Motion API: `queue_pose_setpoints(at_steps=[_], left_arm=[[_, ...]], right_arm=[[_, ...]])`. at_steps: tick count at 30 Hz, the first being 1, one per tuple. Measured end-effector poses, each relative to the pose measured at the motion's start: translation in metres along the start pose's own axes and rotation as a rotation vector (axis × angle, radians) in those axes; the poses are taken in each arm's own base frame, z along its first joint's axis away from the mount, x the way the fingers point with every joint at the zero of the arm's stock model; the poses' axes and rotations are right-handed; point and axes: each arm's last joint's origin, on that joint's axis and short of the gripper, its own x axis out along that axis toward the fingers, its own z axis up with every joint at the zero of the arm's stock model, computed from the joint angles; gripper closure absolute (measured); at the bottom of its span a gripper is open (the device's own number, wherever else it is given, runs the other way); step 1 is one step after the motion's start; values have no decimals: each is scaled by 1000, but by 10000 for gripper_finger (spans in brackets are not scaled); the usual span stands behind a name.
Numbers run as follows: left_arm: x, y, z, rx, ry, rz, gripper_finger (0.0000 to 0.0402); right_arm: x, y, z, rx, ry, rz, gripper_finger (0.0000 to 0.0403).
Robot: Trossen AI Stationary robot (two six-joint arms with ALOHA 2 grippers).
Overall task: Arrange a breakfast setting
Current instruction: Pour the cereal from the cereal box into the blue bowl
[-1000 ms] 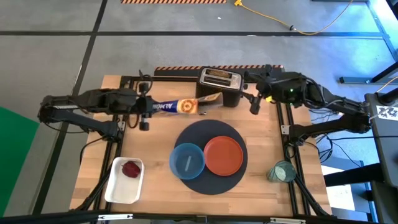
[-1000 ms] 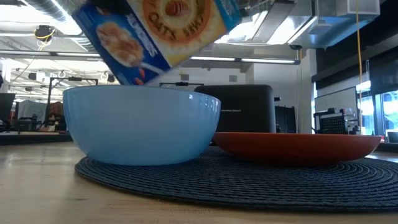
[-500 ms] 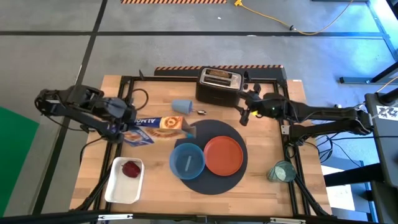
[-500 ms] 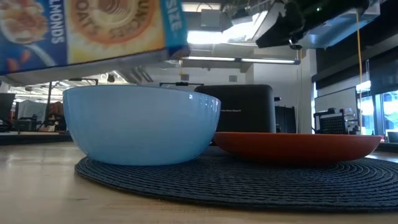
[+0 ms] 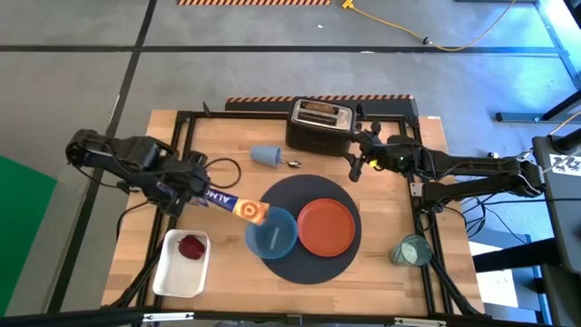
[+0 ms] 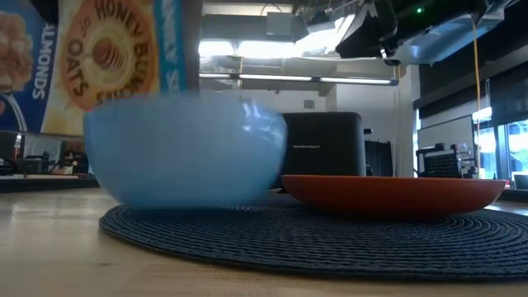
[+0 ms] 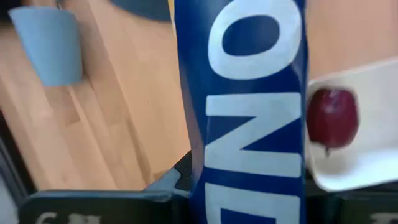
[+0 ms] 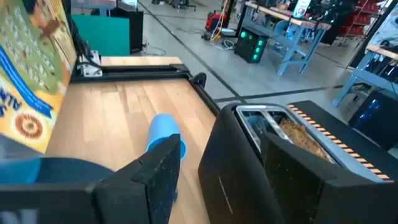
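Breakfast setting first: nearest the front edge of the wooden surface [image 5: 381, 282], a teal glass [image 5: 410, 251] stands off to the right, well apart from the large dark round placemat [image 5: 309, 263], and a white rectangular tray [image 5: 172, 272] at the front left holds a small red fruit [image 5: 191, 246]. On the placemat the blue bowl [image 5: 272, 233] and the orange plate [image 5: 327, 226] sit side by side, touching or nearly so.

Just behind the tray, the left end effector [image 5: 186, 186] is clenched on a blue cereal box [image 5: 231, 204], which is tipped with its open end at the bowl's rim; from table height the box [image 6: 99, 58] hangs over the blurred bowl [image 6: 186, 148]. Whether cereal is falling cannot be seen.

Farther back, a small light-blue cup [image 5: 264, 155] lies on its side with a metal spoon [image 5: 294, 163] just beside it, both off the placemat. At the rear stands a black toaster [image 5: 320, 126] with a brown toast slice [image 8: 298, 134] in its slot. The right end effector [image 5: 359, 163] hovers just beside the toaster; I cannot tell how it is set.

By my reading, bowl and plate are placed and cereal is being poured; glass, spoon, toast and fruit are not yet brought in.
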Motion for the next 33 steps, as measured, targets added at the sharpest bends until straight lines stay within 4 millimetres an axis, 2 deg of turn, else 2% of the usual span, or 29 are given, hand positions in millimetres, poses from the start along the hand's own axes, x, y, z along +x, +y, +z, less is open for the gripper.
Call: queue_pose_setpoints(at_steps=[6,17,21,28,33], left_arm=[[5,2,7,99,49,51,325],[-29,6,13,158,-77,94,325],[-32,7,27,226,-75,97,325],[-34,7,62,395,-59,146,325],[-34,7,65,461,-47,150,329]], right_arm=[[0,0,1,22,-7,7,191],[0,1,-4,20,42,12,191],[0,1,-5,20,44,12,191],[6,3,-9,11,72,15,191],[11,5,-12,5,91,17,191]])
